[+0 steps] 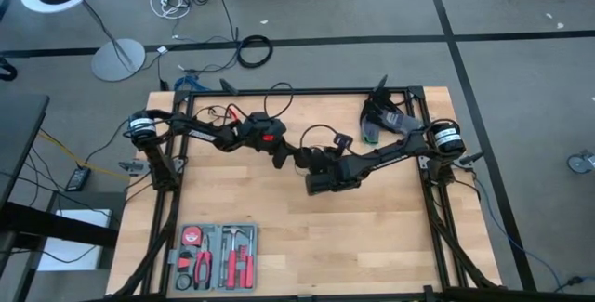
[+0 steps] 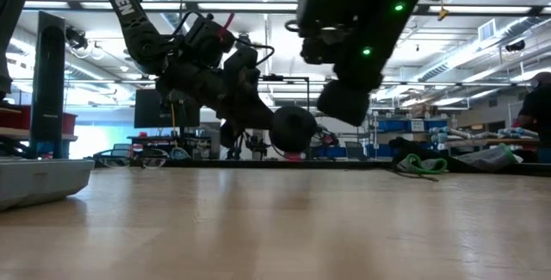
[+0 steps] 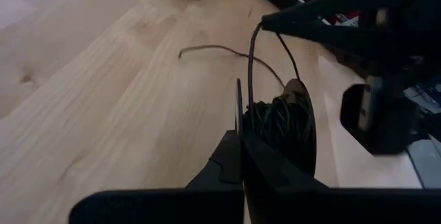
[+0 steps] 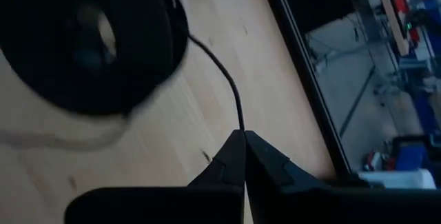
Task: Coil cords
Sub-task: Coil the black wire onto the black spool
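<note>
A: How many tools are at work?

B: Two. The left tool [image 3: 242, 141] has its fingers pressed together on the coiled cord [image 3: 275, 124], a dark wound bundle sitting right at its tips. The right tool [image 4: 244, 140] is also closed, pinching a single thin strand of that same cord, which runs away from its tips to a round black spool-like mass [image 4: 83, 38] ahead of it.

A: So one cord?

B: One, as far as can be counted. In the left wrist view a strand rises from the bundle to the right tool just beyond it, so the two tools are close together with the cord strung between them. A loose thin end curls over the wood past the bundle.

A: Where is all that over the counter [image 1: 307, 237]?

B: Held above it, near the middle; in the low view the dark round bundle [image 2: 294, 127] hangs clear of the surface below both arms.

A: Anything else to count?

B: One grey tray of hand tools [image 1: 216, 256], well apart from both tools at the counter's near edge, and one green and grey item [image 2: 419, 163] lying off to the right arm's side.

A: What is hard to make out?

B: The number of loops in the bundle is unreadable from any view. From above the arms hide the cord almost wholly.
</note>
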Controlling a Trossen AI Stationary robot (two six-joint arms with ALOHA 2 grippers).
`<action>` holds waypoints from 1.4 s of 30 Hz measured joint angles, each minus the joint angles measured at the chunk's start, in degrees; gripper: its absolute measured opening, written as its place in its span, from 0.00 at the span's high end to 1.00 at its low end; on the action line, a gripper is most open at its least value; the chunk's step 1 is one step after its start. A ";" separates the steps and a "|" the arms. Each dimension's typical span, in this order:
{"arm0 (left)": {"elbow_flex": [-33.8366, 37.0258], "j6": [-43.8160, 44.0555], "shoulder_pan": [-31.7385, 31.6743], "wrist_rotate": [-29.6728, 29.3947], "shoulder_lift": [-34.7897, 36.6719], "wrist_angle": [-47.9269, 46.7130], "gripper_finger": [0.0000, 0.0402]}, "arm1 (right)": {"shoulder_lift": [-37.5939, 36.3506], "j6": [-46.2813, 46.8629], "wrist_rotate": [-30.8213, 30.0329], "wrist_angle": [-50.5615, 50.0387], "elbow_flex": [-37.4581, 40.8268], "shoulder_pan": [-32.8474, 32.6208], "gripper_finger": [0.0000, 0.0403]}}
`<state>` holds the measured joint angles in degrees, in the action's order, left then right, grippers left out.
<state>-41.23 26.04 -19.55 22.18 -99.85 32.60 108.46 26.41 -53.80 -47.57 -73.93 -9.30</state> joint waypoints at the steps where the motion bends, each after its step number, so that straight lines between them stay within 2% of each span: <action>1: 0.00 0.12 0.00 0.31 0.00 0.38 1.00 | -0.20 1.99 0.00 -2.53 0.00 -0.27 1.00; 13: 0.00 0.17 -0.02 0.87 0.00 1.25 1.00 | -1.35 29.75 0.46 -29.42 0.00 -5.94 1.00; 16: 0.00 0.29 -0.02 0.83 0.00 1.55 1.00 | -1.35 34.72 3.56 -32.78 0.04 -7.63 1.00; 18: 0.00 1.11 -0.02 0.43 0.00 2.38 1.00 | -1.35 35.14 5.66 -31.00 0.47 -8.49 1.00; 21: -0.01 1.51 -0.02 0.30 0.00 3.83 1.00 | -1.37 30.33 11.29 -20.85 2.30 -8.99 1.00; 27: -0.02 1.73 -0.02 0.26 0.00 3.65 1.00 | -1.33 11.77 28.61 15.67 9.98 -6.40 1.00; 30: 0.00 1.74 -0.02 -0.08 0.00 2.90 1.00 | -1.33 6.59 34.87 28.39 12.47 -4.34 1.00; 35: 0.00 1.43 0.00 -3.62 0.00 -0.06 1.00 | -1.33 1.05 42.16 38.34 15.35 -0.10 1.00; 39: 0.00 0.93 0.04 -6.13 0.01 -1.32 1.00 | -1.33 -3.01 43.48 46.35 17.63 3.05 1.00; 42: 0.00 0.16 0.04 -7.51 0.02 -2.42 1.00 | -1.43 -3.57 43.52 46.81 17.77 4.89 1.00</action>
<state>-41.23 26.21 -19.51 14.67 -99.83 30.18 107.03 22.84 -10.28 -0.76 -56.16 -4.41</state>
